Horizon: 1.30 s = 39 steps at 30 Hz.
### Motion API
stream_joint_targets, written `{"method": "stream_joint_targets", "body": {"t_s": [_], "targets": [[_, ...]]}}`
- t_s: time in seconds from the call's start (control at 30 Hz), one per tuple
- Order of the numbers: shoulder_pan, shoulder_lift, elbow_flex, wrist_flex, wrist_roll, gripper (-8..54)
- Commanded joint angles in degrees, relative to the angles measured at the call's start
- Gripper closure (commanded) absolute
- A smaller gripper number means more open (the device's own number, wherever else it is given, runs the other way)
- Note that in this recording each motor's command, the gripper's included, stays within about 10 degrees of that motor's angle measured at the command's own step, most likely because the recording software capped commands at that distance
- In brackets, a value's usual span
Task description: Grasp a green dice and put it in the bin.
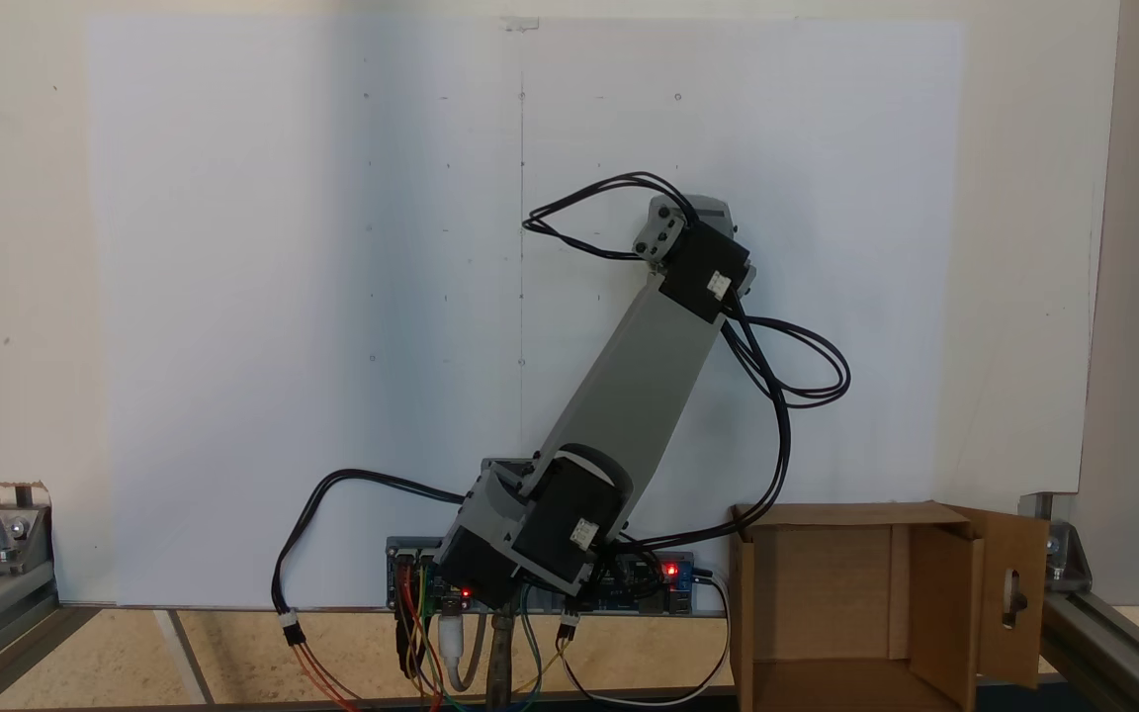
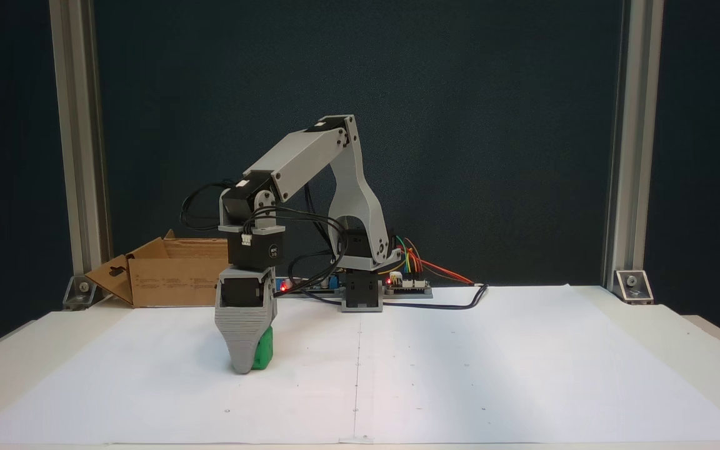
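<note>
In a fixed view the green dice [image 2: 265, 355] rests on the white paper, left of centre, partly hidden behind a grey jaw. My gripper [image 2: 249, 365] points straight down with its tip at the paper, right against the dice. Its jaws line up one behind the other, so their gap is hidden. The bin [image 2: 172, 287], a brown cardboard box with flaps, stands behind the gripper at the back left. The other fixed view, from above, has the bin [image 1: 985, 633] at the bottom right, and the arm's wrist [image 1: 693, 242] covers what lies under it.
The arm's base and a controller board [image 2: 407, 284] with coloured wires sit at the back middle. Black cables loop beside the forearm [image 1: 797, 366]. Aluminium frame posts [image 2: 622, 156] stand at the table's corners. White paper [image 2: 491, 362] covers the table.
</note>
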Motion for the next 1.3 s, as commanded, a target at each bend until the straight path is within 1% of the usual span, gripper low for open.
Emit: {"method": "stream_joint_targets", "body": {"t_s": [0.0,0.13,0.2,0.3,0.47,0.67,0.8,0.93,1.07,1.27], "targets": [[0.0,0.7,-1.3,-0.3,-3.7,33.8],[-0.1,1.4,-1.3,0.9,-3.5,34.0],[-0.4,2.6,-1.4,2.5,-1.1,34.0],[-0.4,8.0,-1.6,6.9,7.6,34.0],[-2.0,17.8,-5.2,23.0,10.1,34.0],[-4.5,26.4,-11.0,37.3,17.3,34.0],[-4.9,28.2,-18.6,46.5,18.8,34.0],[-3.1,28.7,-25.9,50.4,19.8,34.0],[4.4,28.7,-30.0,49.7,19.7,34.0],[20.7,28.7,-30.1,43.8,16.7,34.0]]}}
